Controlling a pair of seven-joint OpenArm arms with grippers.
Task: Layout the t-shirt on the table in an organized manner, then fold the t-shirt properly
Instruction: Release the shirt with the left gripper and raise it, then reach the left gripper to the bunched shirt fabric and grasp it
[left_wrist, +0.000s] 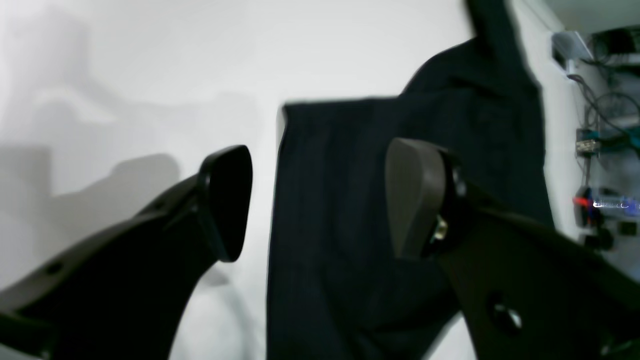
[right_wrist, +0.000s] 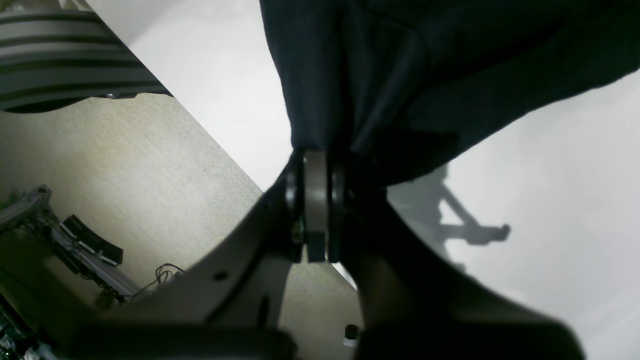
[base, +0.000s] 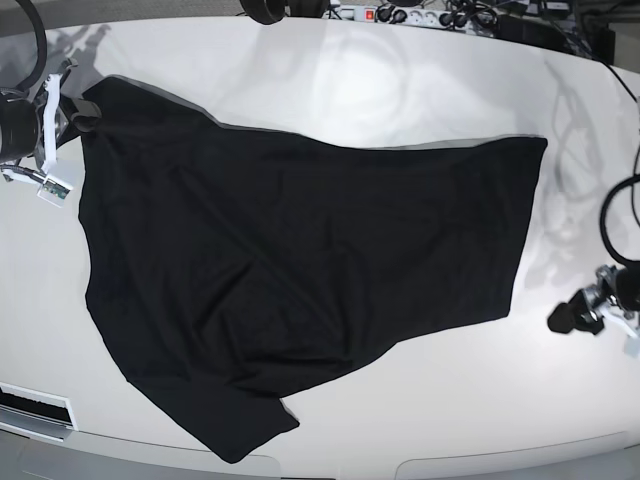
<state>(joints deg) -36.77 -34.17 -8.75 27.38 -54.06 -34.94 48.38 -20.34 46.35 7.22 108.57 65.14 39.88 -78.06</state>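
The black shirt (base: 300, 270) lies spread on the white table (base: 400, 90), covering most of its middle. One straight edge of the shirt runs down on the right of the base view, near the left gripper (base: 578, 316), and does not touch it. On the left of the base view the cloth rises well off the table to a corner, where the right gripper (base: 80, 112) holds it. A narrow flap of the shirt reaches toward the near table edge at the bottom of that view.

In the left wrist view the left gripper (left_wrist: 320, 200) has its fingers wide apart, with nothing between them. The shirt (left_wrist: 380, 210) is seen beyond the fingers, on the table (left_wrist: 150, 75); its dark corner is close to the gap, but the picture is blurred.

In the right wrist view the right gripper (right_wrist: 316, 207) is pressed together on a bunch of the shirt (right_wrist: 400, 75). The cloth hangs in folds from the fingertips, above the table (right_wrist: 550, 200). Beside the table edge a beige floor (right_wrist: 125, 165) is visible, with some cables and metal parts on it.
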